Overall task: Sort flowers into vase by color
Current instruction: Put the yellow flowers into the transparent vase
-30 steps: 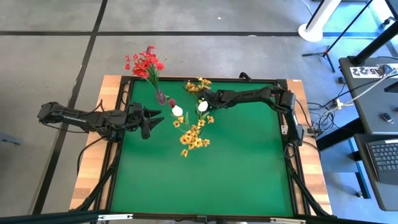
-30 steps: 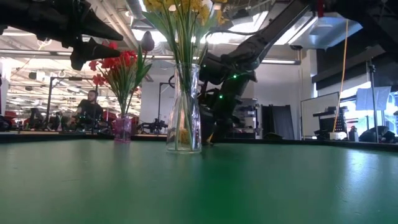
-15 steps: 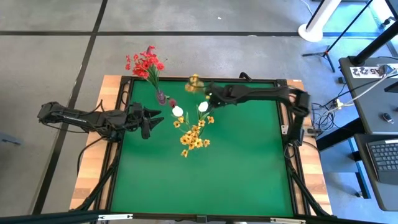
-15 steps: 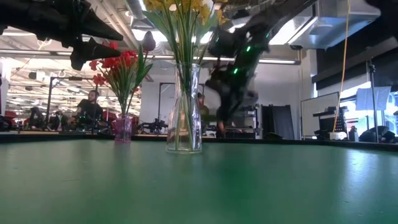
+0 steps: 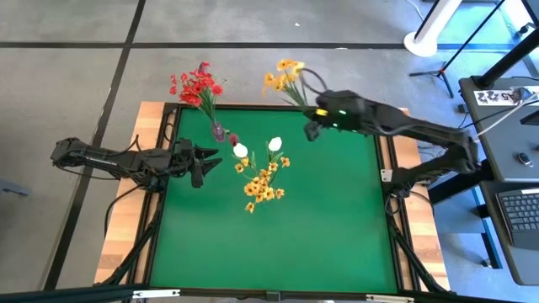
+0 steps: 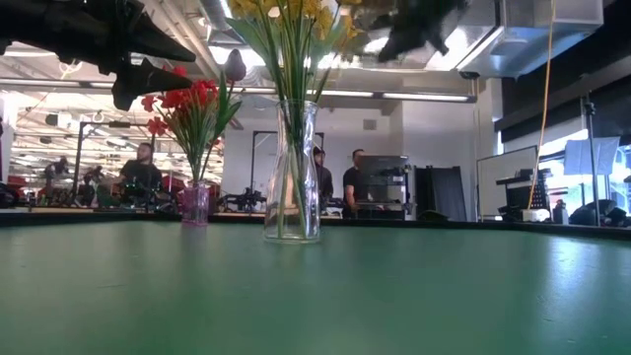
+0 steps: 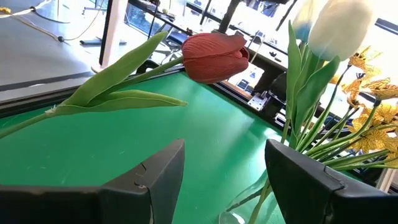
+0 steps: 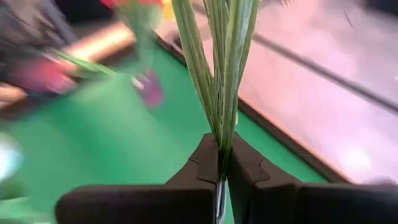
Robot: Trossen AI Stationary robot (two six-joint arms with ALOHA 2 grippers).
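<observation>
My right gripper (image 5: 310, 108) is raised high over the table's far edge, shut on a yellow-orange flower cluster (image 5: 285, 77). A clear glass vase (image 6: 292, 173) stands at mid-table with yellow flowers (image 5: 261, 181) and two white buds (image 5: 241, 150). A small purple vase (image 5: 217, 130) holds red clusters (image 5: 195, 86). A dark-red bud (image 7: 214, 56) leans out beside it. My left gripper (image 7: 225, 168) is open and empty, level above the table's left side, pointing at the glass vase. My right gripper pinches the bundle of thin green stems (image 8: 221, 140) between its two shut fingers (image 8: 245, 171). The stems run straight on past the fingertips, and the blooms (image 5: 285, 77) sit beyond them, toward the table's far side. The flower is lifted clear of the table.
The green mat (image 5: 278, 244) has a black frame (image 5: 337, 108) around it. People and equipment (image 6: 335, 182) show in the room beyond the far edge. A desk with a laptop (image 5: 518, 210) stands to the table's right.
My right gripper has risen from the mat near the far edge, carrying the yellow-orange cluster up and clear of the table, and has moved toward the table's right. The left arm and both vases have kept still.
</observation>
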